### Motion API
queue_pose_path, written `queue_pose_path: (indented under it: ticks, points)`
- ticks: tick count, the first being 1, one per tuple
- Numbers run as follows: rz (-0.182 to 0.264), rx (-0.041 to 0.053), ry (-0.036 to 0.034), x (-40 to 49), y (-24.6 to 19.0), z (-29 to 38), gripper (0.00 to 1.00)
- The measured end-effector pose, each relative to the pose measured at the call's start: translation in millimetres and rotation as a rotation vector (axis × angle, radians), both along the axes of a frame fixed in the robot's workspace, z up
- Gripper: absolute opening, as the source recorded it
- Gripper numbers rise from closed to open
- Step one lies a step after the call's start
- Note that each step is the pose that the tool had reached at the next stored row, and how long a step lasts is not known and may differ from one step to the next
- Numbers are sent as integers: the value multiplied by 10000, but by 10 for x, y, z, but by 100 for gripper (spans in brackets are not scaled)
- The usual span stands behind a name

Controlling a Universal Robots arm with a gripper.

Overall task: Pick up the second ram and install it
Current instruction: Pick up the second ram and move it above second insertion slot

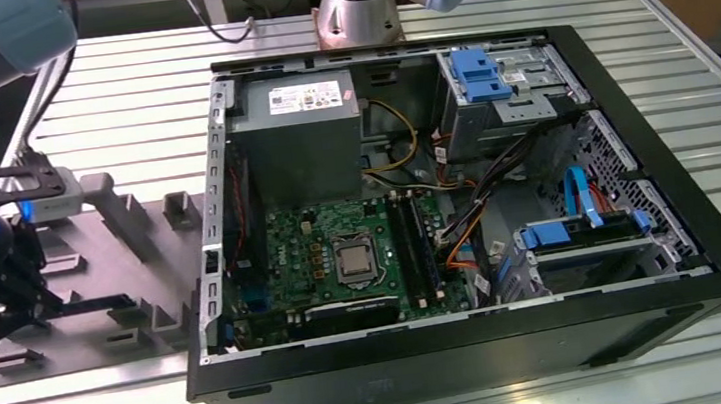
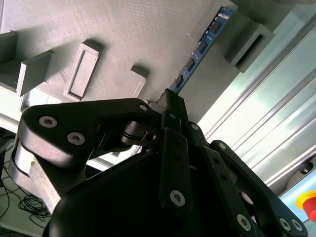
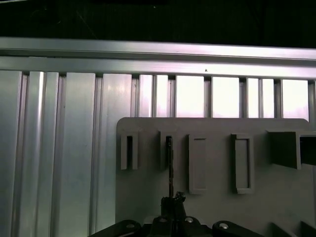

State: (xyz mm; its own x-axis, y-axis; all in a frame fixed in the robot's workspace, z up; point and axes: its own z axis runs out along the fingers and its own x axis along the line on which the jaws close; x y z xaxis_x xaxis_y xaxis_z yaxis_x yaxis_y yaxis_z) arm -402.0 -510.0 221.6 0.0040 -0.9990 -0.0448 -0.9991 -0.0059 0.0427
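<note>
The second ram (image 2: 197,52) is a narrow blue stick with a row of black chips. It stands on edge on the grey holder plate (image 2: 123,34), with its far end beside a grey block. My gripper (image 2: 168,101) is shut on its near end, black fingers pinching it from both sides. Edge-on in the first wrist view, the second ram (image 3: 169,168) runs from a holder slot down to my gripper (image 3: 173,200). In the exterior view my gripper (image 1: 2,300) hangs over the holder plate (image 1: 114,278), at that view's left of the open computer case (image 1: 484,350).
Inside the case lie the green motherboard (image 1: 327,266) with long black slots (image 1: 416,246), a grey power-supply box (image 1: 293,134) and blue drive brackets (image 1: 482,74). Raised grey blocks (image 3: 197,163) stick up from the holder plate. The table (image 3: 74,148) is ribbed aluminium. A red button (image 2: 308,202) sits near the table's edge.
</note>
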Motion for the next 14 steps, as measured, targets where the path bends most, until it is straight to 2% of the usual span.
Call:
queue_pose_path:
  ticks: [14]
  points:
    - [0,1,-1,0,0,109,12]
